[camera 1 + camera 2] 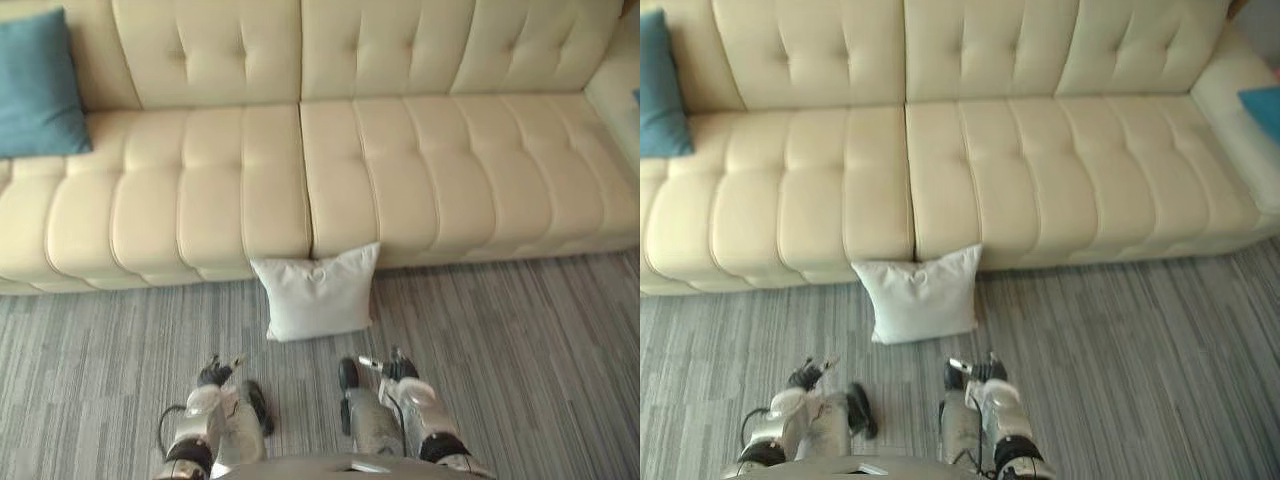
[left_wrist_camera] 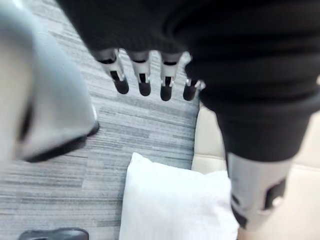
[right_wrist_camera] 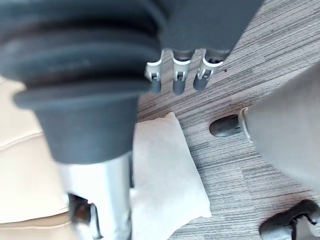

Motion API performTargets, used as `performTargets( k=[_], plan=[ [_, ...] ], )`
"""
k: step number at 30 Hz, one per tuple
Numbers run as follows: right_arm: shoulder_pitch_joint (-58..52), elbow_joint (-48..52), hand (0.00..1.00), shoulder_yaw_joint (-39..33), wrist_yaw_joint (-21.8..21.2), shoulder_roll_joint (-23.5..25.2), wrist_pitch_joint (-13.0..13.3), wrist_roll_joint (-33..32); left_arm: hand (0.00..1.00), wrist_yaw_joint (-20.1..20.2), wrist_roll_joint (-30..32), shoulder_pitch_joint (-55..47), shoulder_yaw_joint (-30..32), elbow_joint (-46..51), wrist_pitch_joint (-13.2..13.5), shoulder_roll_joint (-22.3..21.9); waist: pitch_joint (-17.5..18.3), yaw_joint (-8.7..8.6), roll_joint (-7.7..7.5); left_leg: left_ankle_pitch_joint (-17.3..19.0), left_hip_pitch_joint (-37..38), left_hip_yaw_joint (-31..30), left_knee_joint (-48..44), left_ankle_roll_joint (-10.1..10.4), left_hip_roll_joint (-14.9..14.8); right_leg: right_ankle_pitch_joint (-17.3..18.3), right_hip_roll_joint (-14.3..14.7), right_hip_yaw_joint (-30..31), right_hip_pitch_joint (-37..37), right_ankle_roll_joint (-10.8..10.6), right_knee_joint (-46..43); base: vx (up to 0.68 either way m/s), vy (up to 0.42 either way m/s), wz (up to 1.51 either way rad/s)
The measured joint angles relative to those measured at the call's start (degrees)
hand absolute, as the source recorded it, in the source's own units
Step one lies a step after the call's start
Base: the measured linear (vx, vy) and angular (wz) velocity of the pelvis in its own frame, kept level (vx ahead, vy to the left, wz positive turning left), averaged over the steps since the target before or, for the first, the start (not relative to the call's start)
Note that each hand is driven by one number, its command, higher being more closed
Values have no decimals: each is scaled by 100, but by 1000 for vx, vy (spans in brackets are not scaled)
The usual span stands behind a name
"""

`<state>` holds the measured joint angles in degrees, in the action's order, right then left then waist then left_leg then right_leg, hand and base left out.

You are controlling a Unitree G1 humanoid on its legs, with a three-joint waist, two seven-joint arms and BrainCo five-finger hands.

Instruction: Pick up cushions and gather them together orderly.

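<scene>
A white cushion (image 1: 315, 292) stands on the grey striped carpet (image 1: 530, 350), its upper edge against the front of the cream sofa (image 1: 420, 170), right below the seam between the two seat sections. A teal cushion (image 1: 38, 85) leans against the backrest at the sofa's left end, and a second teal cushion (image 1: 1262, 112) lies at the far right end, well apart from the first. Both hands hang low over the carpet, near the white cushion but not touching it. The left hand (image 1: 215, 375) is on its left and the right hand (image 1: 392, 368) on its right. In each wrist view the fingers (image 2: 144, 85) extend straight in a loose row and hold nothing. The right hand's fingers (image 3: 178, 81) look the same, and the white cushion lies past them.
</scene>
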<state>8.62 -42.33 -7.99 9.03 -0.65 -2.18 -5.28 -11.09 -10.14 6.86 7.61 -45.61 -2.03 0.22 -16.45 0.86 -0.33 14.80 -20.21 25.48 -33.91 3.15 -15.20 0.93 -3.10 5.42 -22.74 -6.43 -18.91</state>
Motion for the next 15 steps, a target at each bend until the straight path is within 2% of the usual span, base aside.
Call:
performTargets(
  k=[3,5,7,9,12,14,15],
  plan=[
    [435,353,0,109,98,-54,20,0,0,-133,-294,466,-45,256,122,104,-297,-7,24,163,-643,-88,-548,-76,-115,240,-12,-1,-786,-10,-774,-159,16,1],
    [735,439,0,106,224,-73,29,-3,0,-185,-456,759,-34,291,142,194,-461,-22,53,255,-1070,-180,-837,-50,-166,357,-11,-20,-1237,8,-1164,-151,-22,9],
    [1071,592,0,102,292,-129,40,-4,0,-271,-604,1065,62,405,159,268,-621,-19,60,290,-1543,-240,-1102,-87,-212,456,-19,-29,-1745,75,-1522,-133,-44,10],
    [1635,777,0,102,437,-348,40,2,0,-379,-788,1502,237,464,228,393,-847,-58,130,305,-2357,-446,-1521,-116,-252,604,-68,-131,-2530,108,-2088,-102,-59,25],
    [2308,1019,0,100,539,-654,43,65,0,-501,-1080,2012,457,635,263,617,-1143,-25,133,314,-3097,-549,-1933,-133,-372,693,-59,-143,-3297,148,-2582,-69,-60,7],
    [2913,1283,0,95,647,-1042,65,118,0,-593,-1360,2340,676,1036,405,852,-1406,-17,134,300,-3814,-635,-2334,-207,-440,754,-58,-129,-4066,100,-3088,-56,-64,5],
    [3047,1307,0,95,651,-1130,68,117,0,-600,-1414,2397,721,1122,430,900,-1430,-15,133,303,-3981,-656,-2403,-213,-453,765,-57,-132,-4232,101,-3181,-32,-48,2]
  ],
)
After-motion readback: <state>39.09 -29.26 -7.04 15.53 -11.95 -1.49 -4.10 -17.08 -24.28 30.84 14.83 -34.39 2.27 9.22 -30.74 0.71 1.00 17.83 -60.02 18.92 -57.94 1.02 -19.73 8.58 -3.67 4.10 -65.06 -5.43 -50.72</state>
